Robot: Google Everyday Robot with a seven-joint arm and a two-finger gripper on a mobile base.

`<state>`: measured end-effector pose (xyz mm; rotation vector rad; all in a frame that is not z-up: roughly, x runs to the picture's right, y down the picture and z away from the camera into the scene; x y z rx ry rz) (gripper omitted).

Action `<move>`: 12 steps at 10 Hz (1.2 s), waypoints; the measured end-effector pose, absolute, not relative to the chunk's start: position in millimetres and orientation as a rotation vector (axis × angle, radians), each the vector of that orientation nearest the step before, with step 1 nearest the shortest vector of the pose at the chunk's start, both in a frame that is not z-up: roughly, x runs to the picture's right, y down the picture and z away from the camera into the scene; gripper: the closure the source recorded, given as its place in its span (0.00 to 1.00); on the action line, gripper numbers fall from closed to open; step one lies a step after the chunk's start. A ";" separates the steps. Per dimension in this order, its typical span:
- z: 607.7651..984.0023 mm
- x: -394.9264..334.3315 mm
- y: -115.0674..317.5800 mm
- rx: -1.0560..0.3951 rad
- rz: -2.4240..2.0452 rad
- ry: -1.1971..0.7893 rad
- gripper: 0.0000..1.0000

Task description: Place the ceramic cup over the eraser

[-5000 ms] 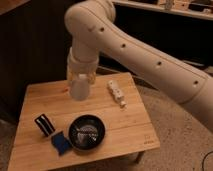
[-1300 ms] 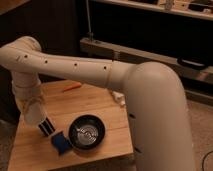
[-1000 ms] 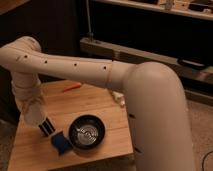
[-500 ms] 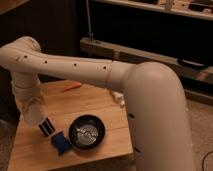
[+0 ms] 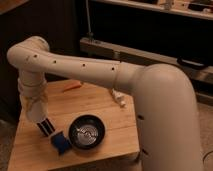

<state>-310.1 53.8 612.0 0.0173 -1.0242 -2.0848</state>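
Lowering the cup squarely is what this step demands. The gripper (image 5: pixel 34 106) hangs over the table (image 5: pixel 112 127) near one corner, its fingers clamped together on what appears to be the ceramic cup (image 5: pixel 35 115), a pale tapered shape at the arm's end. The eraser (image 5: pixel 46 128) stands just below it, offset toward the black pan (image 5: pixel 86 132).

1. Centre the cup mouth over the eraser.
2. Keep the cup level and descend straight.
3. Release only once the rim rests on the table.

Keep clear of the blue pad (image 5: pixel 60 144) just beside the eraser. No brand, label or writing is legible.
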 end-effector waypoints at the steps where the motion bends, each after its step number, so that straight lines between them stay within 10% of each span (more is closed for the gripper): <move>1: 611.8 -309.6 50.7 0.032 -2.090 -1.027 1.00; 12: 631.3 -304.9 70.2 -0.056 -2.100 -1.111 1.00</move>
